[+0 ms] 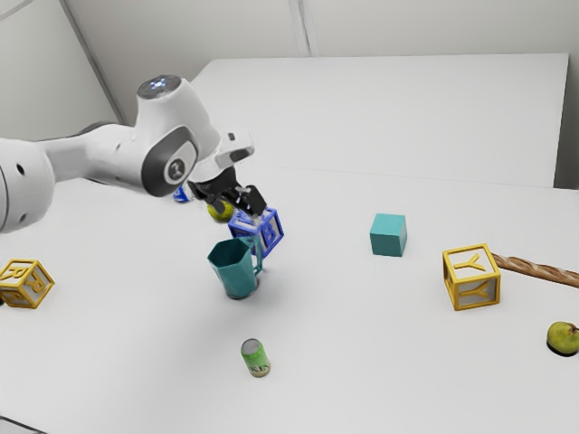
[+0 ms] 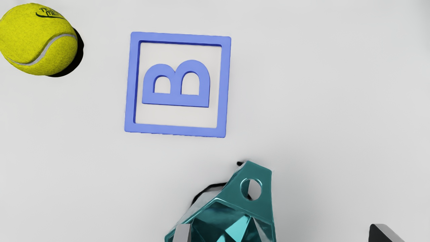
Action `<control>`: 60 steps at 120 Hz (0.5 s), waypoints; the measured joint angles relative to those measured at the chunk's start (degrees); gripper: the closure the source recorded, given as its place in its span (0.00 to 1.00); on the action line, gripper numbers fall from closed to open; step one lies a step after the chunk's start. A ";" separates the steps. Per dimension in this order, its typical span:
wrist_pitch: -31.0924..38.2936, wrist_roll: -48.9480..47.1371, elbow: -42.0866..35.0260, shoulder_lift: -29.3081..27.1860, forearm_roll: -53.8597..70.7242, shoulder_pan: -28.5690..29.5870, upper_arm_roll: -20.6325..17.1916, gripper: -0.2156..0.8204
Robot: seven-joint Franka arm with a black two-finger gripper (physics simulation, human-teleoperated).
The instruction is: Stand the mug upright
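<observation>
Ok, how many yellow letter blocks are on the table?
2: the R block by the exterior view's left edge, the Y block toward its right, by a twisted stick. The arm may hide others.

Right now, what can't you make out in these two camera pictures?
- Blue thing, exterior view: mostly hidden by the arm.
- Mug, wrist view: lower part cut off by the bottom edge.
- Twisted rod, exterior view: runs out past the right edge.
- Green can, exterior view: small print too small to read.
</observation>
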 joint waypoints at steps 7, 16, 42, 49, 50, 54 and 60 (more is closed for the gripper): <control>-2.63 0.60 4.41 0.39 0.05 -0.81 0.95 0.23; -6.20 1.53 9.32 0.52 0.05 -1.54 1.94 0.22; -22.58 3.73 29.05 4.53 -1.18 4.49 -1.97 0.21; -26.21 4.20 30.55 4.11 -1.35 6.51 -2.31 0.21; -26.68 4.27 30.66 4.04 -1.36 6.77 -2.34 0.21; -28.39 4.51 30.96 3.75 -1.43 7.73 -2.46 0.21; -30.49 4.86 31.17 3.53 -1.51 8.81 -2.61 0.21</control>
